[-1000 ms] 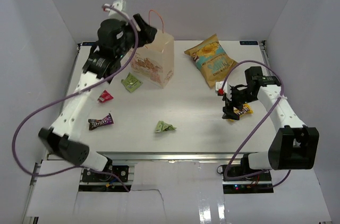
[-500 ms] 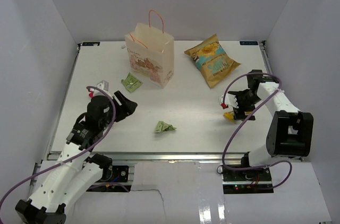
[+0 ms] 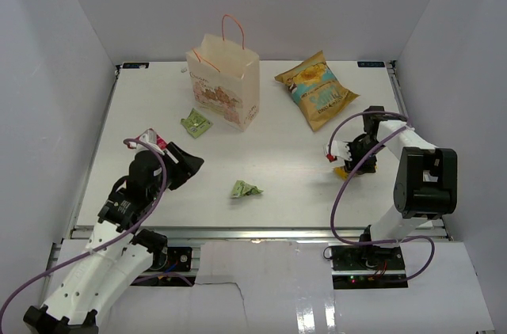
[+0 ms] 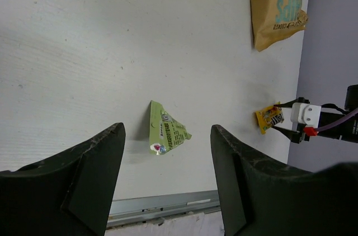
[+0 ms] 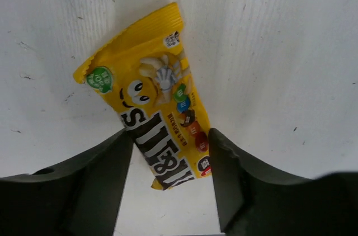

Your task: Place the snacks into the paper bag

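The right gripper (image 5: 170,138) is straddling the candy pack (image 5: 148,99), one finger sitting at each long edge near its lower end; whether it is pinching, I cannot tell. The pack is lying flat on the table (image 3: 293,152), its long axis running between the jaws. The bag (image 3: 226,85) is standing well off to the left and rear. The left gripper (image 3: 181,164) is hanging open and empty.
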